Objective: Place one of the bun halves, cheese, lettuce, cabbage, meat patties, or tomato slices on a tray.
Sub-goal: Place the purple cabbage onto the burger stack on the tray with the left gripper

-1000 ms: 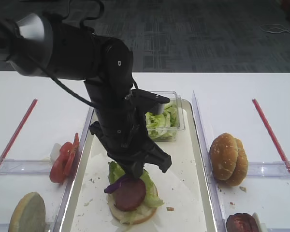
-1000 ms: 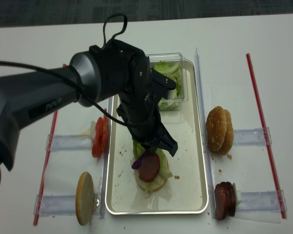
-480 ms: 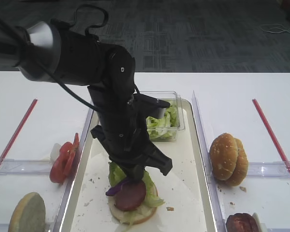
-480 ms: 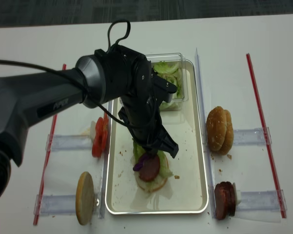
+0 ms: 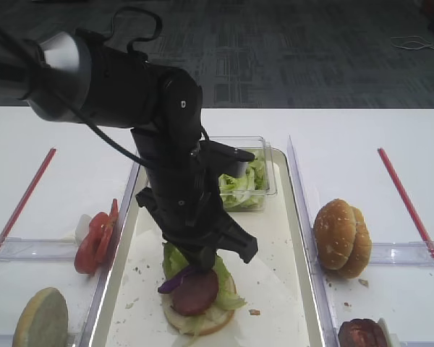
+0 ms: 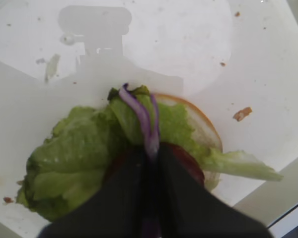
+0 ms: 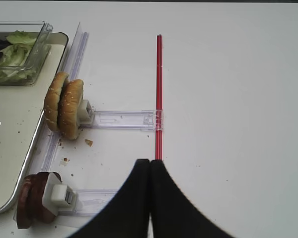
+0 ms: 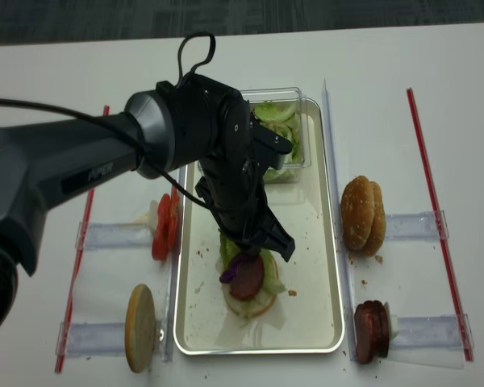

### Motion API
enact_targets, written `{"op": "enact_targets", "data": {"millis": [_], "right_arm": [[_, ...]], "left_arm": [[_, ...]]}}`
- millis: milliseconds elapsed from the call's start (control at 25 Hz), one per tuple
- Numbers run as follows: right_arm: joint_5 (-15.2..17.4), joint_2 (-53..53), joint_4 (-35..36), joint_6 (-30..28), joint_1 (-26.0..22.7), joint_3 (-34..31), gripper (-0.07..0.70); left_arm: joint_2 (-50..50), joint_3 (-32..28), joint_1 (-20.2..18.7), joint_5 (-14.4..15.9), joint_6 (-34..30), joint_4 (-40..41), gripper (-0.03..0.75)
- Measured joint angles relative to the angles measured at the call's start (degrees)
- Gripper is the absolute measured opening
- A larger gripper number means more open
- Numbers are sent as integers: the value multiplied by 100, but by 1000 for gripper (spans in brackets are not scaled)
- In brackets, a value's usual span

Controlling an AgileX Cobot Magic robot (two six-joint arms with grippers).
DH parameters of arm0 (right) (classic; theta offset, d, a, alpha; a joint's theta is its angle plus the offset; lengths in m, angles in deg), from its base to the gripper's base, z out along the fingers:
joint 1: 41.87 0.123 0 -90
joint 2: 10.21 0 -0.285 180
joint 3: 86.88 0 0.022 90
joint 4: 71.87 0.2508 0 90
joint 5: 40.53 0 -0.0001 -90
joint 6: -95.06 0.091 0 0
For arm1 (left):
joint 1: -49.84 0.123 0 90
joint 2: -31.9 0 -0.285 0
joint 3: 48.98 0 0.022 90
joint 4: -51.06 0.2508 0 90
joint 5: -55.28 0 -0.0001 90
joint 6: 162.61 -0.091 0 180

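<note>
Purple strip: the cabbage (image 6: 143, 124) is pinched at one end between the closed tips of the left tool (image 6: 150, 156), its free end curling away from the tips.
Long axis: in the left wrist view the strip runs straight out from the tool tips, in line with the tool, across the lettuce (image 6: 74, 166).
Where it lies: over the stack on the tray (image 5: 293, 275), at the near end; bun half (image 6: 203, 131) at the bottom, lettuce over it, meat patty (image 5: 197, 290) on top. In the high view the strip shows at the left edge of the patty.
Contact: the free end seems to rest on the lettuce; whether the gripped end touches the patty I cannot tell.
Nearer arm: the left one, directly above the stack.
Right tool (image 7: 149, 166): tips together, holding nothing, over bare desk (image 7: 238, 74) well to the right of the tray, near the red strip (image 7: 159, 94).
Coming move, as I judge it: letting go should drop the strip onto the stack, since it hangs straight over it.
</note>
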Motion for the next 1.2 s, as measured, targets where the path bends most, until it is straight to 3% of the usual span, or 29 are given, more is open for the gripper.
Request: {"op": "enact_targets", "data": {"millis": [520,920,1200], "right_arm": [[0,0,0,0,0,0,6],[0,0,0,0,0,0,6],[0,0,0,0,0,0,6]], "left_arm": [[0,0,0,133,-13,-5,218],[0,0,0,147,-24,-5,447],[0,0,0,147,-25,5,482]]}}
